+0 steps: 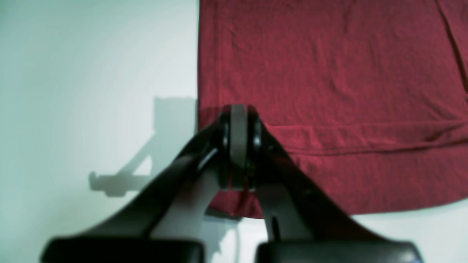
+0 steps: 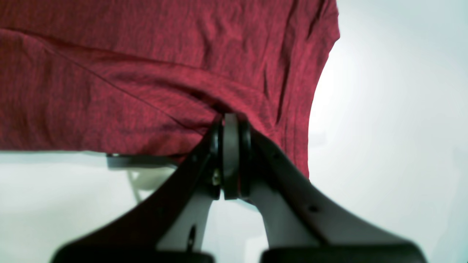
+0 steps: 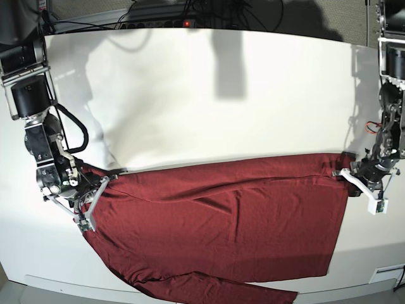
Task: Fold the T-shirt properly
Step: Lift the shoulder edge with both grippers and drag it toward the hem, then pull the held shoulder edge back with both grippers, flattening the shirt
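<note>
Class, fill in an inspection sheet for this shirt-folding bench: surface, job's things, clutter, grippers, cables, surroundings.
Surface: white table, bare across the far half.
Job's things: maroon T-shirt spread along the near edge, creased.
Clutter: nothing seen.
Grippers: left gripper shut on the T-shirt's corner; right gripper shut on the T-shirt's edge.
Cables: black cables bunched behind the far edge.
Surroundings: grey panel behind the table.

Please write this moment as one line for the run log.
left gripper: shut on T-shirt corner | right gripper: shut on T-shirt edge | T-shirt: spread across table, far side folded over
</note>
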You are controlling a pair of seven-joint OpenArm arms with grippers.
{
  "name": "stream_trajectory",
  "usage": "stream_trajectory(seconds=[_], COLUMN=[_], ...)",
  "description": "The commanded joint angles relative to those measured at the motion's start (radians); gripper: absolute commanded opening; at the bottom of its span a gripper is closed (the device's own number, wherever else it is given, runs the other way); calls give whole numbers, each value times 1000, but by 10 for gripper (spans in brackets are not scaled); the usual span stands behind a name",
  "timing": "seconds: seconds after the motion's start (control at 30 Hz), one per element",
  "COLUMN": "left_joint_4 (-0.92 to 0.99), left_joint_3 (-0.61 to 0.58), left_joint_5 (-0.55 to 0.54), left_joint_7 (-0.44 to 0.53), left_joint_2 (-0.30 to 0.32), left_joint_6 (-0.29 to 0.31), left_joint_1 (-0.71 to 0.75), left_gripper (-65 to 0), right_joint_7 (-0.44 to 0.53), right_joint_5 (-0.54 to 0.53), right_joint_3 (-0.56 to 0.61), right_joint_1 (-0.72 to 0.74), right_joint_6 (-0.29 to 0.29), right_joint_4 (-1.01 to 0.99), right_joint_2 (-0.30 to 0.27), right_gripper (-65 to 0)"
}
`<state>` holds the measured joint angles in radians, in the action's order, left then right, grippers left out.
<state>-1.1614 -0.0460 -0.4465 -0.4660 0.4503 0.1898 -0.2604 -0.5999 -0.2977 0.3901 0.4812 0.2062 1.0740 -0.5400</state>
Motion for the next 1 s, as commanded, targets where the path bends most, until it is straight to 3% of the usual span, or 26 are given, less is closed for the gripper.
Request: stream_trajectory(seconds=[0.0,0.2,0.53,0.63,0.77,0.97], left_joint_4=[-15,-9,100,180,242,243], left_joint_3=[6,6,6,6,6,6], left_joint_5=[-7,91,159,158,158,158], left_joint_7=[19,127,224,237,227,201], left_joint_2=[1,-54,-121,-123,-118,-117], left_joint_6=[10,12,12,11,11,30], left_joint_1=[-18,-1,16,16,24,86], left_gripper=[-650,-650,-650,-650,-650,-650], right_joint_7=[21,76,162,157,114,101], right_joint_5=[10,105,104,104,103,104], right_joint_3=[-11,-11,-11,-11,-11,-11], right_joint_1=[31,31,31,31,20,-37], right_joint_6=[-5,-5,-4,-3,78,79], right_joint_4=[18,-18,-177,-178,-178,-175], right_joint_2=[-14,0,22,22,22,15], right_gripper=[-650,-650,-650,-650,-650,-650])
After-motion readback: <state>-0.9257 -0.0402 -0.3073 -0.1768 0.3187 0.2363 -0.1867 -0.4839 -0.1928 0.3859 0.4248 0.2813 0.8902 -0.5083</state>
